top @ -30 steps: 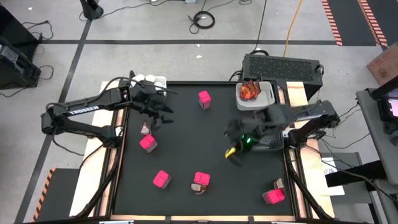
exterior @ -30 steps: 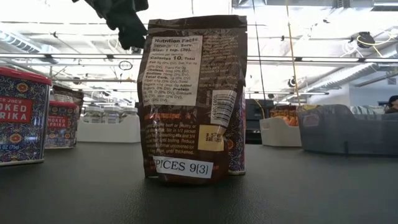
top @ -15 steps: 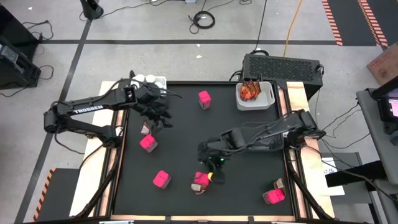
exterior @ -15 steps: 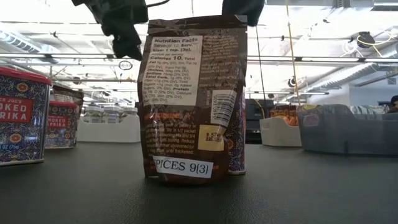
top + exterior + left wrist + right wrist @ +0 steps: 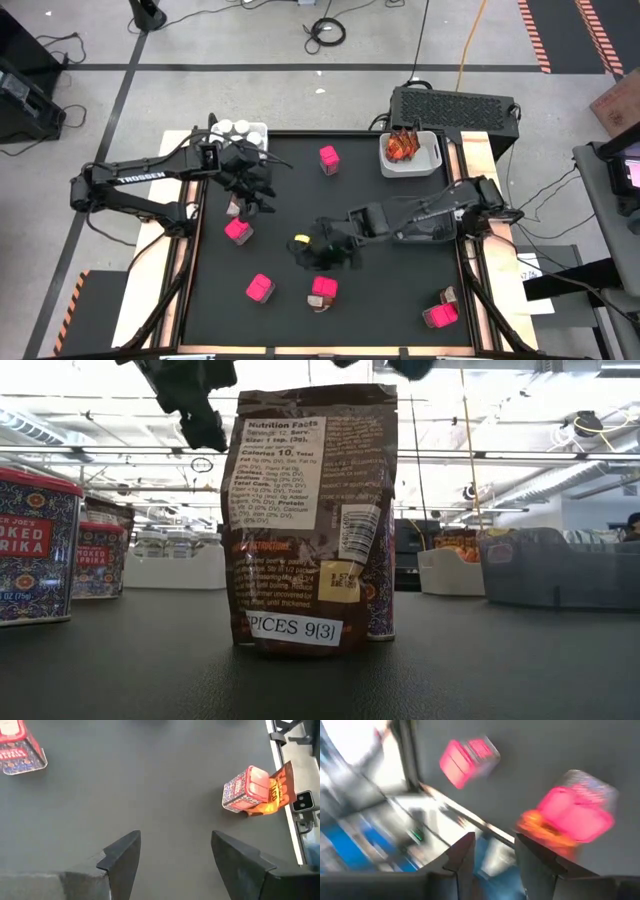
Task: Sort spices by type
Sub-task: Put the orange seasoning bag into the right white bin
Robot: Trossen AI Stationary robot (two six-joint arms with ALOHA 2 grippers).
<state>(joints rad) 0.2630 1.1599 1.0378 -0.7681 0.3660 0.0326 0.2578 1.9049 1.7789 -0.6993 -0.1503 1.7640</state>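
Note:
Pink cube boxes (image 5: 329,158), (image 5: 238,229), (image 5: 259,289), (image 5: 323,288), (image 5: 438,316) stand scattered on the black table. A brown sachet (image 5: 310,520) stands upright on its bottom edge in front of the near middle box. More sachets lie in the white bin (image 5: 432,158) at the far right. White-capped jars (image 5: 238,130) sit at the far left corner. My left gripper (image 5: 255,190) (image 5: 175,845) hovers open over bare table near the left. My right gripper (image 5: 315,250) (image 5: 495,847) is open above the table's middle, with a pink box and orange sachet (image 5: 575,815) ahead of it.
A black box (image 5: 455,105) stands behind the table's far right edge. Another sachet (image 5: 447,296) leans by the pink box at the near right corner, and one (image 5: 233,208) lies beside the left box. Bare mat lies across the middle of the table.
My right gripper has swung from the table's right side toward the left, dipping toward the near middle pink box and then coming back a little above the table's middle. It carries nothing. The boxes and sachets have stayed in place.

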